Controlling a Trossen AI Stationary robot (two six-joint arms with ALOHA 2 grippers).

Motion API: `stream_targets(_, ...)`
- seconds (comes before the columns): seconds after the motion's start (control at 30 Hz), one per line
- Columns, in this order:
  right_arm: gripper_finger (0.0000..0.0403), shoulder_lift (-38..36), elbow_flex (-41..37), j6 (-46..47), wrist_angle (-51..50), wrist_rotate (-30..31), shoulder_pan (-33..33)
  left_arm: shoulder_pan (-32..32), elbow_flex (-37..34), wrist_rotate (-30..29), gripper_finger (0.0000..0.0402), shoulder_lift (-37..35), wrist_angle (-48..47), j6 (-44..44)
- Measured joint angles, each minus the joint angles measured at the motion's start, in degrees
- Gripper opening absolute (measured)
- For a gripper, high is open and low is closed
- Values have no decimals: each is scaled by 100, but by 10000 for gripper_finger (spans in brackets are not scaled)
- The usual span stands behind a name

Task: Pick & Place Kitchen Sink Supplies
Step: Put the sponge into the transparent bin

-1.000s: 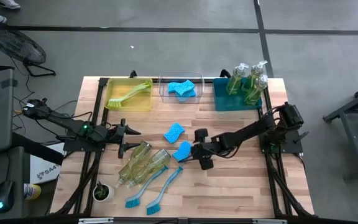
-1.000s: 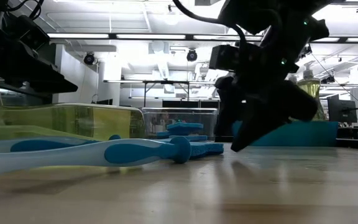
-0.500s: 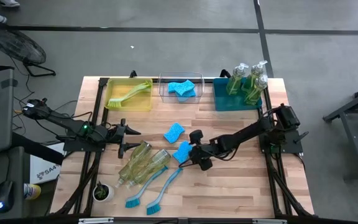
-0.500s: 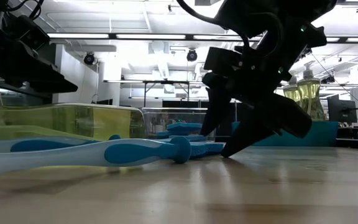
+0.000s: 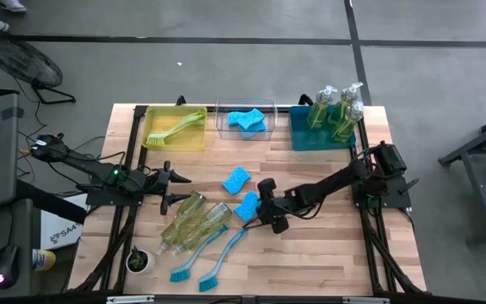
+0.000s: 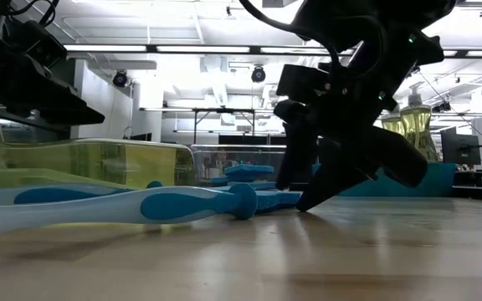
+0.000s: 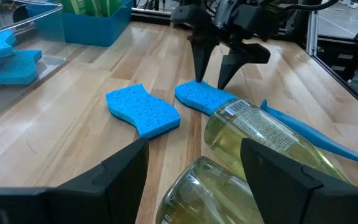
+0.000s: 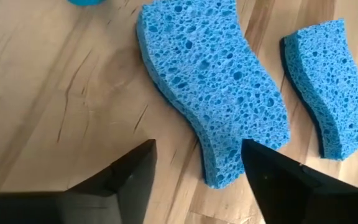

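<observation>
While the right gripper (image 5: 260, 205) hangs with fingers spread astride one end of the small light-blue wavy-edged sponge (image 5: 247, 205) lying flat mid-table, I'd lower it squarely and pinch across the narrow waist. The clear yellow-green soap bottle (image 5: 194, 221) lies close at eight o'clock; avoid nudging it. The left gripper (image 5: 172, 179) waits at nine o'clock, fingers spread.

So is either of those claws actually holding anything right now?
No. The right gripper stands open astride one end of a blue sponge, not yet clamped. The left gripper waits open and empty near the lying soap bottles.
</observation>
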Motion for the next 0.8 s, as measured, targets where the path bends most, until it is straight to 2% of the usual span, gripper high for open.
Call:
stream_targets(0.37, 130, 25, -13, 129, -26, 560, -112, 0, 0, 0, 250, 0, 0, -1)
stream_targets(0.63, 88, 25, -17, 97, -113, 567, -191, 0, 0, 0, 250, 0, 0, -1)
stream_targets(0.8, 42, 22, -15, 124, -149, 561, -191, 0, 0, 0, 250, 0, 0, 1)
